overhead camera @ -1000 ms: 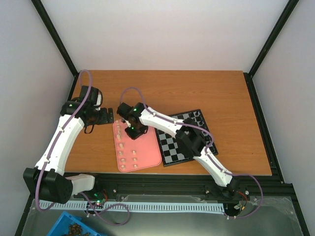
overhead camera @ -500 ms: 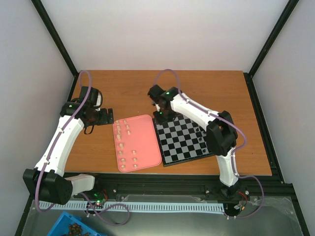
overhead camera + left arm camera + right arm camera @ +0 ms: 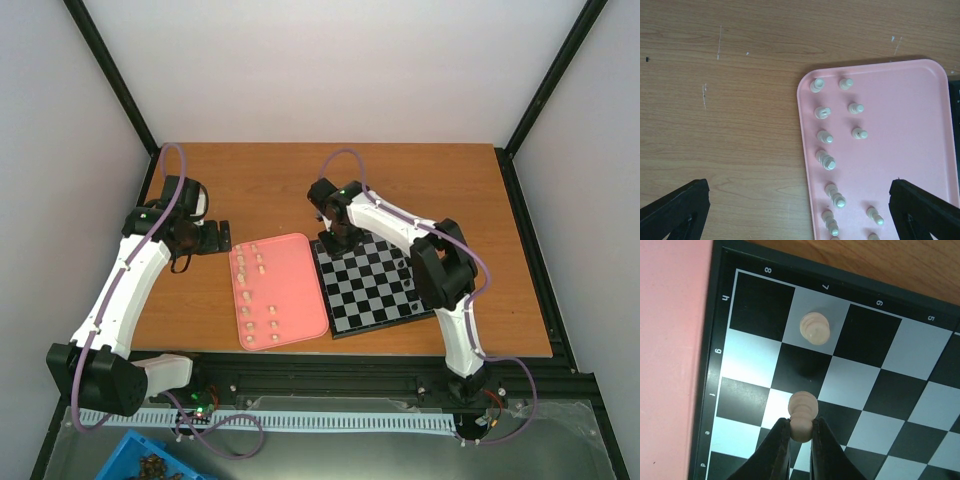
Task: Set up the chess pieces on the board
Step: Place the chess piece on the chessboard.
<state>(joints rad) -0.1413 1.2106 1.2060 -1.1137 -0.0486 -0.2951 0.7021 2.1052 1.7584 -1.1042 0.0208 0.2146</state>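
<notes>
Right wrist, one piece [image 3: 814, 328] on board [image 3: 875, 335], second piece [image 3: 803, 415] between fingers [image 3: 776, 447]

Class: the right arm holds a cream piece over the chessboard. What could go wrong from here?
1. The held piece, pinched at the fingertips of the right gripper, might tip when released.
2. It hangs near where squares meet, so it may land off-centre.
3. The gripper could nudge the standing piece.

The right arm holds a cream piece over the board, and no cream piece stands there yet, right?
No: the right wrist view shows one placed piece already standing on the board, on a white square. The right gripper does hold a cream piece above it.
</notes>
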